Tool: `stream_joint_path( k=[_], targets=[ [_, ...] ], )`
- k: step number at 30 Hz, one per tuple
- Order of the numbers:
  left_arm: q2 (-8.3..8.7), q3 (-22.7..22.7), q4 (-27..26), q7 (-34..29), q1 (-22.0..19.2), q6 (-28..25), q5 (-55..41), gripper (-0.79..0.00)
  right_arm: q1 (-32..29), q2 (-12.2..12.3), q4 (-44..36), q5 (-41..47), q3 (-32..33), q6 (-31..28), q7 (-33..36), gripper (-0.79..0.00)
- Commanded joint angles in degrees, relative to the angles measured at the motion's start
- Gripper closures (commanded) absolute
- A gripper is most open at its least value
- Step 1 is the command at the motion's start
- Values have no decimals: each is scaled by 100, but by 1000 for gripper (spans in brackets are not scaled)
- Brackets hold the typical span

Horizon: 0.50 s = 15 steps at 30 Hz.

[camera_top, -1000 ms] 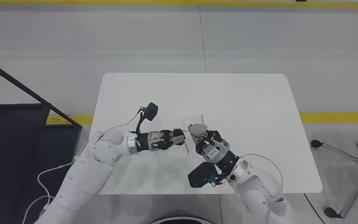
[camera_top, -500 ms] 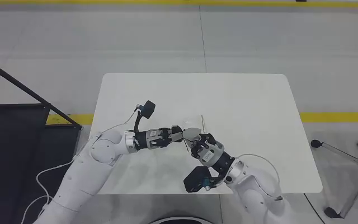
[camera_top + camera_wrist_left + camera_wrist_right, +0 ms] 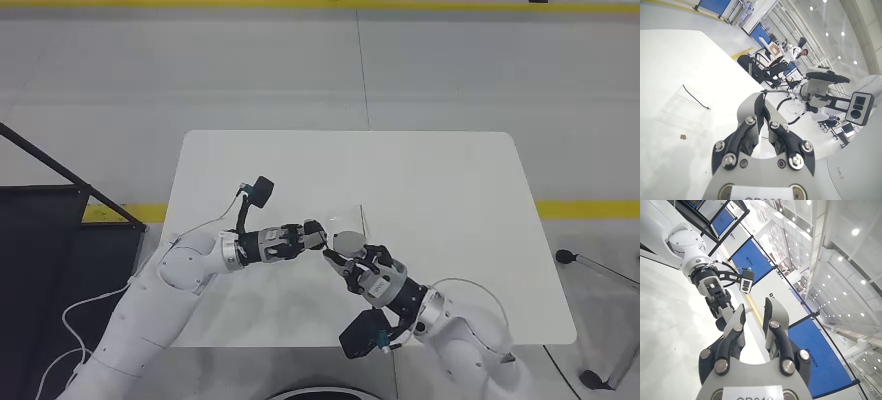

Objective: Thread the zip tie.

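1. left hand (image 3: 762, 103): metal fingers with black ribbed pads, closed tight on the zip tie. it is held above the near middle of the worktop (image 3: 450, 200).
2. zip tie (image 3: 764, 94): thin black plastic strap. it runs up between the left hand's pads to a small square head just past the fingertips. a straight stretch leads from the head towards the right hand.
3. right hand (image 3: 755, 308): same build, fingers spread apart with nothing between the pads. it is tip to tip with the left hand, just beside it.
4. worktop: flat, matt white, with rounded corners.
5. clear box (image 3: 687, 106): shallow, transparent and rectangular, on the worktop just beyond the two hands.
6. loose black tie (image 3: 694, 98): slim and gently curved, lying slantwise at the clear box. i cannot tell whether it is inside or on top.
7. brown crumb (image 3: 683, 136): small and irregular, on the worktop near the clear box.
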Motion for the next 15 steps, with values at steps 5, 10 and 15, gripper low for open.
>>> stream_joint_path(
  k=[5,10,15],
  targets=[
    [7,16,11,-5,-15,6,-52,0,-32,32,-4,-27,69,-156,-91,-246],
    [13,24,23,-3,-29,12,-77,0,-14,47,-12,-72,61,-255,-78,-237],
    [18,40,31,-15,-42,25,-109,0,23,63,-31,-200,3,-400,-45,-212]
  ],
)
